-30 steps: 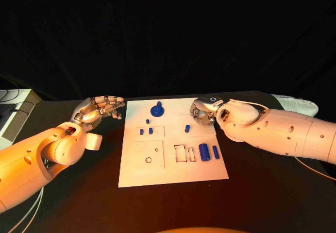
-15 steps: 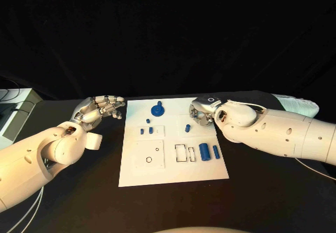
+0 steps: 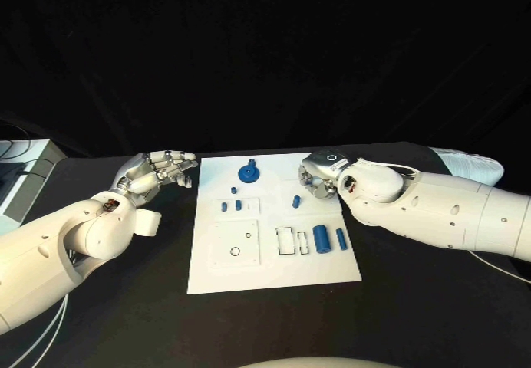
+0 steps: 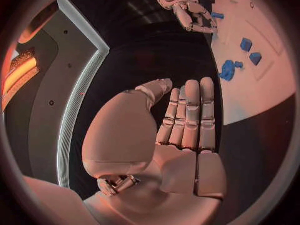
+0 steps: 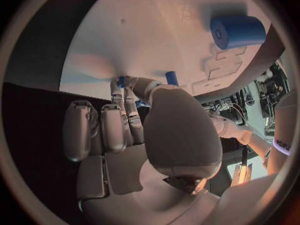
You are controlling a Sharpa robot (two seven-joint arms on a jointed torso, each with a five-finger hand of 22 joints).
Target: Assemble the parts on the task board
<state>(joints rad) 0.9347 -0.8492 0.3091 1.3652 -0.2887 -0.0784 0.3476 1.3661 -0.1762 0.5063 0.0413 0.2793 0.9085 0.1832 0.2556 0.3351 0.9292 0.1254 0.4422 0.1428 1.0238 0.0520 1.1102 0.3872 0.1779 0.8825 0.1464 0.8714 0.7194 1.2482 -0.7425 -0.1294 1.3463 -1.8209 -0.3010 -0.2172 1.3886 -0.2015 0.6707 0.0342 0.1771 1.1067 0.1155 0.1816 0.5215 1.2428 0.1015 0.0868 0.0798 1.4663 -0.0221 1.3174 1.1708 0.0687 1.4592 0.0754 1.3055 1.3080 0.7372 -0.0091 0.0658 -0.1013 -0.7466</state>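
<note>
The white task board (image 3: 271,261) lies in the middle of the table. On its far end stands a round blue part with a knob (image 3: 250,173) (image 4: 229,70). Small blue pegs (image 3: 232,206) sit by a recess, another peg (image 3: 295,202) (image 5: 171,77) stands mid-board, and a thick blue cylinder (image 3: 322,239) (image 5: 237,31) lies beside a thin one (image 3: 341,239). My left hand (image 3: 155,172) (image 4: 181,130) hovers left of the board, fingers straight and together, holding nothing. My right hand (image 3: 321,178) (image 5: 125,120) is over the board's far right edge; its thumb and a finger reach down, tips close by a bit of blue.
A pale box (image 3: 22,172) stands at the table's left edge. Dark tabletop runs round the board on every side. White rectangular recesses (image 3: 290,241) are cut in the board near the cylinders.
My right hand has stayed over the board's far right edge. The left hand and the parts have stayed put, except the thick blue cylinder, which has rolled a little left.
</note>
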